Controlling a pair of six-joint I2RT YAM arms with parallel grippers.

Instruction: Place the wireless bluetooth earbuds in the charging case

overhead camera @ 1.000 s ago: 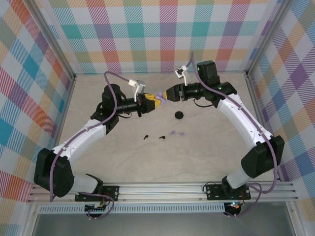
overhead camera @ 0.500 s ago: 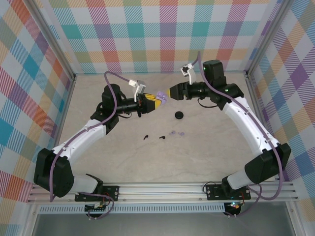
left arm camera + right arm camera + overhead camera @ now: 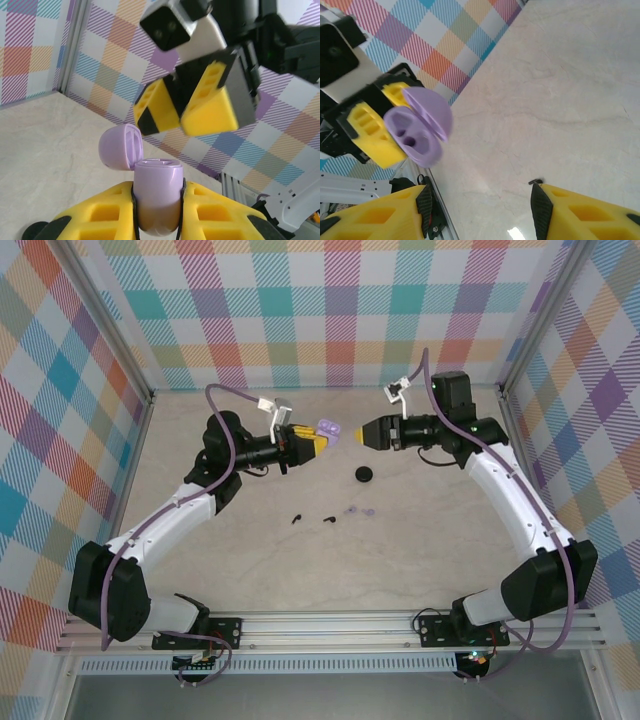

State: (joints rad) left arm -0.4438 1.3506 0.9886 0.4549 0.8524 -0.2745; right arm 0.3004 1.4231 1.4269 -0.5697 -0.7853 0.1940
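- Lowest in the top view, mid-frame, the earbuds lie loose on the table (image 3: 430,550): black buds (image 3: 297,518) on the left, lilac buds (image 3: 351,510) just right of them. None is in a case yet.
- Just above them sits the black case (image 3: 365,474), apart from both arms. It is too small to tell how its lid stands.
- Higher, left of centre, your left gripper (image 3: 312,443) is clamped on the lilac case (image 3: 327,430), off the table, with its lid (image 3: 121,147) swung open.
- Facing it from the right, your right gripper (image 3: 363,434) has its fingers apart and carries nothing. A gap separates it from the case.
- The buds are tiny, so an off-centre pinch could flick one across the table.
- The case mouth seems to face the right arm rather than straight up, so a bud released early may drop out.
- A push on the rounded case could twist it in the left fingers, and a knock on the lid could close it.
- Match colours: black buds probably won't seat in the lilac wells.
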